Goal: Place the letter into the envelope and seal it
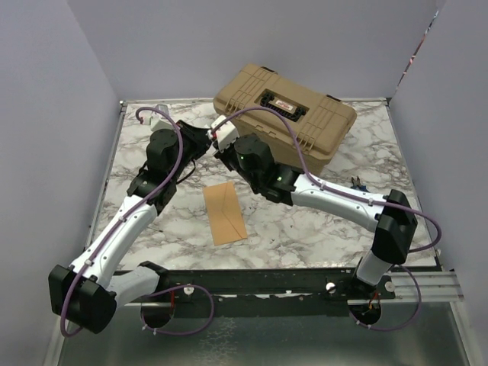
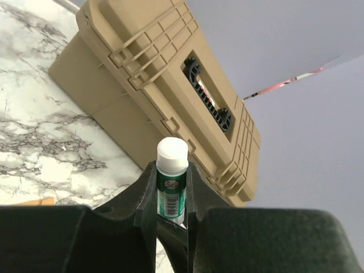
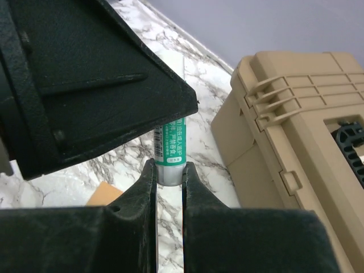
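Observation:
A green glue stick [image 2: 172, 190] with a white cap is clamped between the fingers of my left gripper [image 2: 172, 170], which is shut on its body. My right gripper [image 3: 169, 170] is shut on the stick's grey end [image 3: 169, 173]. Both grippers meet above the table in front of the tan case, left gripper [image 1: 204, 143] facing right gripper [image 1: 226, 146]. The orange-brown envelope [image 1: 225, 213] lies flat on the marble table below and in front of them, and a corner of the envelope [image 3: 104, 195] shows in the right wrist view. The letter is not in view.
A tan hard case [image 1: 286, 113] with a black handle stands closed at the back of the marble table [image 1: 320, 229], just behind the grippers. Grey walls close the table in on three sides.

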